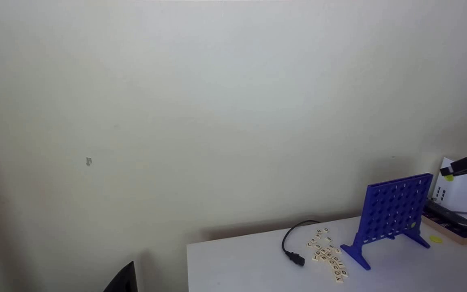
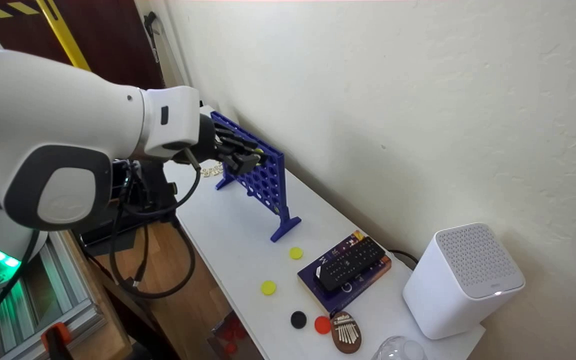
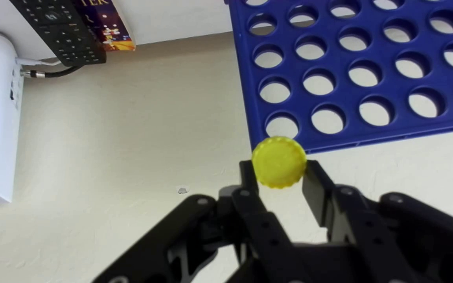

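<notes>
My gripper (image 3: 279, 169) is shut on a yellow disc (image 3: 278, 162), pinched by its rim between the two fingertips. In the wrist view the disc overlaps the corner of a blue upright grid frame (image 3: 341, 80) with round holes; whether they touch I cannot tell. An exterior view shows the gripper (image 1: 446, 174) raised above the table near the frame's right end, the disc (image 1: 449, 178) just below its tip. The blue frame (image 2: 282, 185) stands on two feet. Low in its end column sits another yellow disc (image 1: 413, 224).
Loose yellow discs (image 2: 296, 253), a black disc (image 2: 298, 320) and a red disc (image 2: 323, 325) lie on the white table. Nearby are a remote (image 2: 350, 262) on a book (image 2: 338, 300), a thumb piano (image 2: 346, 332) and a white router (image 2: 463, 285). Letter tiles (image 1: 326, 255) and a cable plug (image 1: 296, 258) lie beyond the frame.
</notes>
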You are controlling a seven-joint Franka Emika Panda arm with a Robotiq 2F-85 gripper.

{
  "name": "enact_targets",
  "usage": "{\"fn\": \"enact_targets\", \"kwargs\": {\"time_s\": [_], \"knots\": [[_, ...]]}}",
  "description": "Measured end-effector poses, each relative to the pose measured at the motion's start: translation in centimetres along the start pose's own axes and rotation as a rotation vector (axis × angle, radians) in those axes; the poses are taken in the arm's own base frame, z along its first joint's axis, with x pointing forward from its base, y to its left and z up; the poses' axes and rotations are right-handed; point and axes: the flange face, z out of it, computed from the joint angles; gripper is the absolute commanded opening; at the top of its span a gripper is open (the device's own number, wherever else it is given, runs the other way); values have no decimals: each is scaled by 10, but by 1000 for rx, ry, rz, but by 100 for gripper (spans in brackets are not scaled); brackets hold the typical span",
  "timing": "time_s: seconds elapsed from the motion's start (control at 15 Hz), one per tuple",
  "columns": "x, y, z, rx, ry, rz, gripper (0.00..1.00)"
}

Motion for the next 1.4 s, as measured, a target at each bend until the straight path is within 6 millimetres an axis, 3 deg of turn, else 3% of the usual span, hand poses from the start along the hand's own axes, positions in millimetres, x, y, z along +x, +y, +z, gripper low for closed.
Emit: {"fn": "enact_targets", "kwargs": {"time_s": [0.07, 0.13, 0.33, 0.67, 0.93, 1.4], "knots": [[0, 0, 0, 0, 0, 0, 35], [0, 0, 0, 0, 0, 0, 10], [0, 6, -3, -9, 5, -10, 10], [5, 42, -15, 7, 49, -95, 10], [8, 60, -12, 73, 90, -130, 10], [20, 59, 7, 213, 124, -149, 10]]}}
